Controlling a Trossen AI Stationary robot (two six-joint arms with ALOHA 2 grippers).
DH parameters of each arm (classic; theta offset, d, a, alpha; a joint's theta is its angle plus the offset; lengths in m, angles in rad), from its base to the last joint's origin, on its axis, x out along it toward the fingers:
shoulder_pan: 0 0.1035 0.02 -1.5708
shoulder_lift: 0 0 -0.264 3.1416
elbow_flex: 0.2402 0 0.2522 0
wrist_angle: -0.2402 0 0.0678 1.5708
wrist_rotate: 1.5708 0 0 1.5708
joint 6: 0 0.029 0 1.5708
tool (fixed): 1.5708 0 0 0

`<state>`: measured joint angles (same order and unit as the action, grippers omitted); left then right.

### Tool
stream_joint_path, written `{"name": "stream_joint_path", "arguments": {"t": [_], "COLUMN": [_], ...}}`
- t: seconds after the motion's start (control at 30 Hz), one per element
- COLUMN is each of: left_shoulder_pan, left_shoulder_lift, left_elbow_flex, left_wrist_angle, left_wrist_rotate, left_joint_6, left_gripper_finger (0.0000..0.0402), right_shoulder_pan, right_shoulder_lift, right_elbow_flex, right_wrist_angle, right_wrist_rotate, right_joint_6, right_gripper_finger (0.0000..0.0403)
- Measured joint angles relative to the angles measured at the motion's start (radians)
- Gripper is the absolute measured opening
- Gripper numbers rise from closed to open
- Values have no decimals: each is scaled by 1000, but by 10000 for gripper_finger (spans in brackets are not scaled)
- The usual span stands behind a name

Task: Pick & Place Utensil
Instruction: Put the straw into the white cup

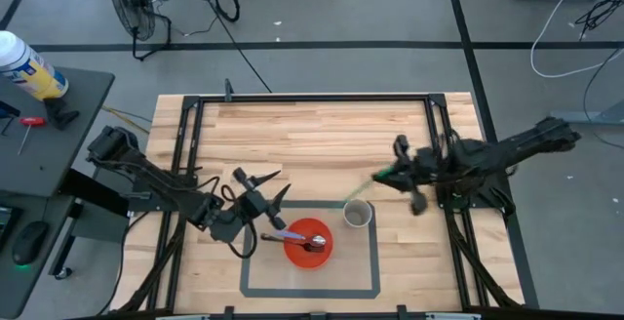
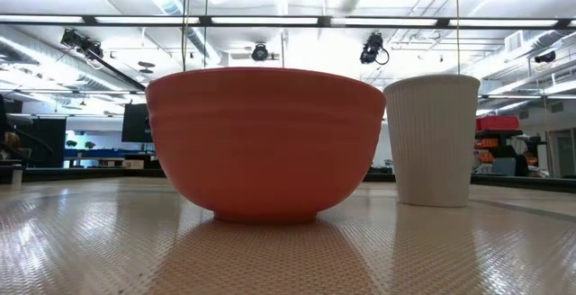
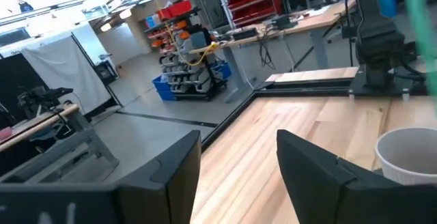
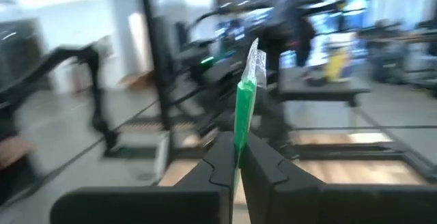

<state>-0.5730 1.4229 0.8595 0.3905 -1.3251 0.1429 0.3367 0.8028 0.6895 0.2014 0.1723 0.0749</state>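
Note:
In the high view a red bowl (image 1: 310, 254) stands on the table inside a grey taped rectangle. A spoon (image 1: 314, 243) lies with its head in the bowl, and its light purple handle (image 1: 276, 234) leans over the bowl's left rim. A white ribbed cup (image 1: 358, 214) stands to the right of the bowl. The low view shows the bowl (image 2: 265, 142) and the cup (image 2: 432, 138) but no gripper. My left gripper (image 1: 265, 189) is open above the table, left of and beyond the bowl. My right gripper (image 1: 397, 174) is shut on a green utensil (image 1: 378, 180) that points toward the cup. My right gripper pinches the green utensil's handle (image 4: 239, 149) between its two fingers (image 4: 270, 166). The fingers lie along the handle. The rest of the handle and the clear tip (image 4: 254, 59) stick out ahead of the fingertips. The utensil is lifted clear of the table, and its free end (image 1: 367, 191) is near the cup's far rim.
Black frame rails (image 1: 185, 164) run along the table's left and right sides (image 1: 444, 154). The grey tape rectangle (image 1: 310, 291) marks the near middle of the table. Bare wood (image 1: 312, 135) spreads across the far half. A side table with a spray can (image 1: 29, 66) stands to the left.

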Motion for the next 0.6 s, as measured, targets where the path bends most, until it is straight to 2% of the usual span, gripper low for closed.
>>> {"name": "stream_joint_path", "arguments": {"t": [0.13,0.27,0.4,0.6], "left_shoulder_pan": [39,76,107,142], "left_shoulder_lift": [0,0,0,0], "left_elbow_flex": [0,0,0,0], "left_wrist_angle": [0,-1,-2,-9], "left_wrist_rotate": [75,172,247,344], "left_joint_6": [-27,-63,-108,-158], "left_gripper_finger": [191,188,188,188], "right_shoulder_pan": [22,30,30,30], "right_shoulder_lift": [-119,-160,-140,-45], "right_elbow_flex": [0,0,0,0], "right_wrist_angle": [-185,-330,-395,-382], "right_wrist_rotate": [-73,-80,-51,-41], "right_joint_6": [-7,-13,-16,-12], "right_gripper_finger": [20,20,20,20]}}
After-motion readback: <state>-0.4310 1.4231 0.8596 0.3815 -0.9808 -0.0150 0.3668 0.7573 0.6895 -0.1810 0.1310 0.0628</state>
